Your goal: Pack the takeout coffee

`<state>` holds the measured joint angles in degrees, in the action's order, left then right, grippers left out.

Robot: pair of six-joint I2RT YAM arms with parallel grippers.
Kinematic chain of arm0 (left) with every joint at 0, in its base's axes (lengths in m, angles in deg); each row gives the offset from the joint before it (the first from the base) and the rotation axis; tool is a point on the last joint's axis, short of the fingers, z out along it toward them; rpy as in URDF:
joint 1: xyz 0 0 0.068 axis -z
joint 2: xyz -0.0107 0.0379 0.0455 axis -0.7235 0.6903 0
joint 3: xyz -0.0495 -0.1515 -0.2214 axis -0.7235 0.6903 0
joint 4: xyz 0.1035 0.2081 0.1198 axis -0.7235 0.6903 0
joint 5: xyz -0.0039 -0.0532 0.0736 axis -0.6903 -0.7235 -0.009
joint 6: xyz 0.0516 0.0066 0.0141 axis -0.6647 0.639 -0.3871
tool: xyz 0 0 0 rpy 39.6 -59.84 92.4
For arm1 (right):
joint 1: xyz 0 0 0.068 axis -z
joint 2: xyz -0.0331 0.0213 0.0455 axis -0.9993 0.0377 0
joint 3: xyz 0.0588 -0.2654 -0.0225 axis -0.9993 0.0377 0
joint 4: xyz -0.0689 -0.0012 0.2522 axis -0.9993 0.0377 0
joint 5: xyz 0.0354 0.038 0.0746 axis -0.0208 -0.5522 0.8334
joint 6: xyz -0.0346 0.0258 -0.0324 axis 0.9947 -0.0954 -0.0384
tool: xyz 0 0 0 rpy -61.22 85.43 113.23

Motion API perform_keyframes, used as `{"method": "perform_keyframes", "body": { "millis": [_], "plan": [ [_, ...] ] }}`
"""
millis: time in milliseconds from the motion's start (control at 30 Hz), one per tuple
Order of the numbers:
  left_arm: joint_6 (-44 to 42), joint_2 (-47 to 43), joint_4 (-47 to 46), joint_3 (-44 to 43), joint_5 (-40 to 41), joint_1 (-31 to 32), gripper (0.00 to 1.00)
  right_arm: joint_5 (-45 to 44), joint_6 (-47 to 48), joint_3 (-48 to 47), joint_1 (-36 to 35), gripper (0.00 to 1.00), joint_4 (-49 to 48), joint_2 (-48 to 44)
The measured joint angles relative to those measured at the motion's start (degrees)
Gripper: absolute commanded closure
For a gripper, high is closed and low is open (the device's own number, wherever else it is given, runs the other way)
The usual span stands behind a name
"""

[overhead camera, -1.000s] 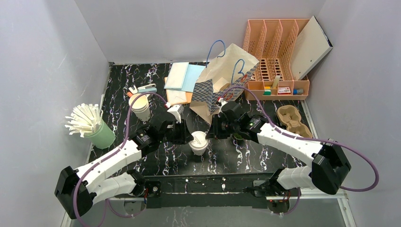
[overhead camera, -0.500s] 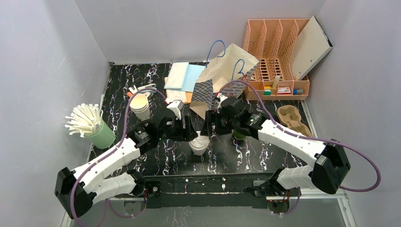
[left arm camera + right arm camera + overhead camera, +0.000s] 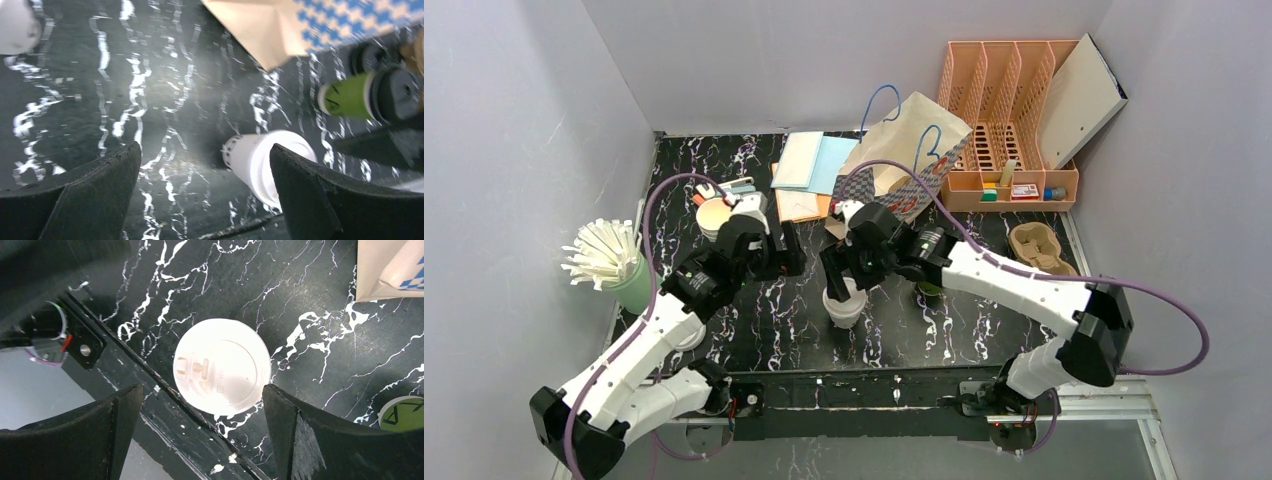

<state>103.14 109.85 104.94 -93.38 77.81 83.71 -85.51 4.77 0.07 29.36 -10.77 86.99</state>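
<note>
With left gripper [image 3: 204,150] and right gripper [image 3: 201,390] both spread wide by the white lidded paper cup [image 3: 221,366], a careless swing could topple it or the neighbouring dark-lidded green paper cup [image 3: 347,95].

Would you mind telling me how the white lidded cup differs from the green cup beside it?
Colour: the white cup is plain white; the green cup is green with dark markings. Top: the white cup's tabbed lid shows plainly; the green cup's top is unclear. Place: the white cup sits below the open right gripper; the green cup stands aside. Both rest on the marbled table.
</note>
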Motion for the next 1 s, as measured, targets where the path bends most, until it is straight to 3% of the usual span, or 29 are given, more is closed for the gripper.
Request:
{"method": "perform_keyframes", "body": {
  "millis": [200,300,600,1000],
  "plan": [
    [-2.0,-0.2,1.7,1.1,0.1,-11.0,0.02,-3.0,1.6,-3.3,-1.3,0.02,4.4,5.5],
    [-2.3,-0.1,1.4,2.4,-1.6,-13.3,0.02,-3.8,1.6,-4.5,-1.5,0.02,6.1,7.1],
    [-2.8,1.1,-0.3,4.1,-7.0,-13.7,0.02,-6.3,2.1,-8.4,-4.2,0.02,9.0,11.2],
    [-3.4,1.1,-0.3,4.2,-8.1,-13.7,0.02,-11.1,2.5,-12.2,-6.8,0.02,13.9,15.3]
  ]
}}
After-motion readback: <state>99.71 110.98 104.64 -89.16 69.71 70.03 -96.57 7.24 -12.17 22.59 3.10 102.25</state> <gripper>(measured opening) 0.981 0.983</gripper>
